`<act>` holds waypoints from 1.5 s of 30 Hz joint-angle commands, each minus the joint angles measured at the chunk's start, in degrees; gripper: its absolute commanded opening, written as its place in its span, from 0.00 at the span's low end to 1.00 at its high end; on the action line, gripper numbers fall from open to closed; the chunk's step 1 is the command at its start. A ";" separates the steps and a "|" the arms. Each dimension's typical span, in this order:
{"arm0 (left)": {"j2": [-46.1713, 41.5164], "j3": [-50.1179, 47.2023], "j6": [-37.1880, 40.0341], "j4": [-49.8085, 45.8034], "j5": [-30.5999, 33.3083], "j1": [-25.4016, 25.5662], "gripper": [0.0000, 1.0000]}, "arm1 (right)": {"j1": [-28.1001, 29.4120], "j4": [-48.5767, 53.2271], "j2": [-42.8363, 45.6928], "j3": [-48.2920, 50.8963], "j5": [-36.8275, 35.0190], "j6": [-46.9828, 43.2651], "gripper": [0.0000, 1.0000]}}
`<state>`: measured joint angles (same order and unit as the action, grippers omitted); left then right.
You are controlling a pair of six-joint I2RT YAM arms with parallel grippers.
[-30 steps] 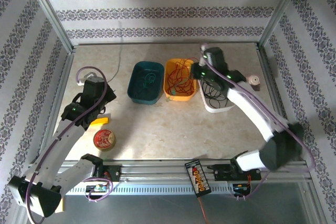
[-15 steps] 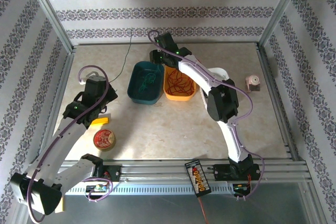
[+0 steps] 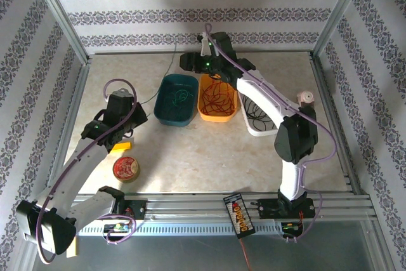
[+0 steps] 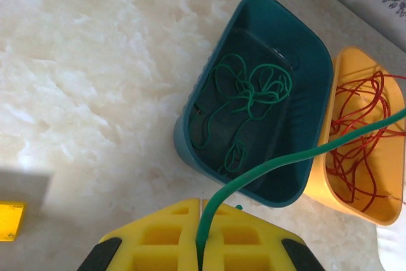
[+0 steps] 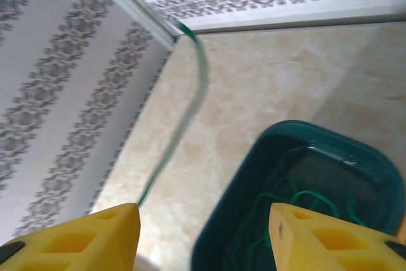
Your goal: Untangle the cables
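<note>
A green cable (image 4: pixel 273 164) comes out of my left gripper (image 4: pixel 202 236), which is shut on it, and runs up to the right over the bins. In the top view the left gripper (image 3: pixel 137 118) sits left of the teal bin (image 3: pixel 162 107), which holds more green cable (image 4: pixel 250 87). Red cables (image 3: pixel 219 96) lie in the orange bin (image 4: pixel 336 93), and black cables (image 3: pixel 259 109) lie in the white tray (image 3: pixel 261 131). My right gripper (image 3: pixel 186 61) hovers at the teal bin's far edge. It is open (image 5: pixel 203 211), with a blurred green cable (image 5: pixel 190 103) to its left.
A round red tin (image 3: pixel 125 169) and a yellow block (image 3: pixel 119 146) lie near the left arm. A small spool (image 3: pixel 306 97) stands at the right edge. The black connector board (image 3: pixel 238 214) sits on the front rail. Patterned walls and metal posts close in the table.
The right arm swung from over the white tray to the back left, above the teal bin's far edge. The green cable shifted right with it. The left gripper edged slightly right.
</note>
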<state>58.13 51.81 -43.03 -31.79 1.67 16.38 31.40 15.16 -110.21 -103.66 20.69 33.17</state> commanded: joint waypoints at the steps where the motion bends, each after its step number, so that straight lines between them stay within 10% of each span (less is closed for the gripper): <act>1: -1.67 -1.00 1.13 2.91 -1.82 -0.64 0.00 | 2.25 -4.61 0.62 2.65 6.38 5.08 0.56; 45: -4.27 -4.02 2.07 7.07 -5.86 -0.40 0.00 | 5.38 -10.71 -0.81 6.38 6.27 11.13 0.50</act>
<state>54.22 48.23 -42.22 -27.49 -3.07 16.38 36.62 7.16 -108.95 -94.76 26.09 42.59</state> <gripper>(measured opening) 0.054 0.499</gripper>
